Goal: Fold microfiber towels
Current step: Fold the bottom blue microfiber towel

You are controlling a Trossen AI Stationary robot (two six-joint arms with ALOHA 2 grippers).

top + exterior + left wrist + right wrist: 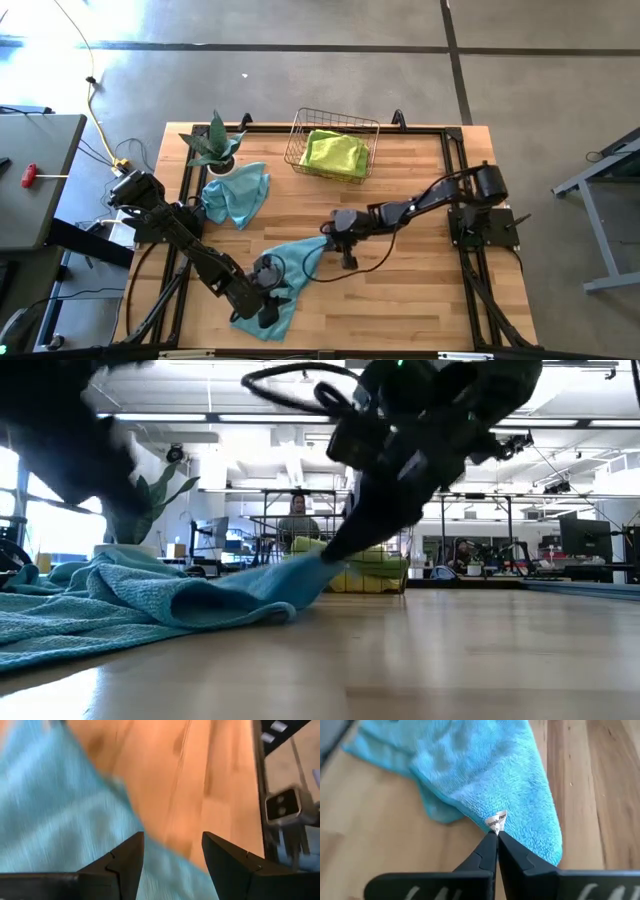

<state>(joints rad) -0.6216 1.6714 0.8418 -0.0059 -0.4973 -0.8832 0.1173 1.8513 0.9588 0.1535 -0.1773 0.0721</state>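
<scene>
wooden table (420, 170) carries our work. near the wire basket (300, 135), which holds a lime green towel (335, 153), lies a teal towel (235, 195); farther off, another teal towel (295, 262). our right gripper (497, 834) is pinched tight on its corner tag (496, 821); our left gripper (172, 852) is half open over its far end.

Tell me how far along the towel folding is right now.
Early. Done: perhaps the lime green towel in the wire basket. In hand: the right claw is shut on the front teal towel at its label corner; the open left claw hovers over its other end. Left: that fold, and the crumpled teal towel by the potted plant.
</scene>
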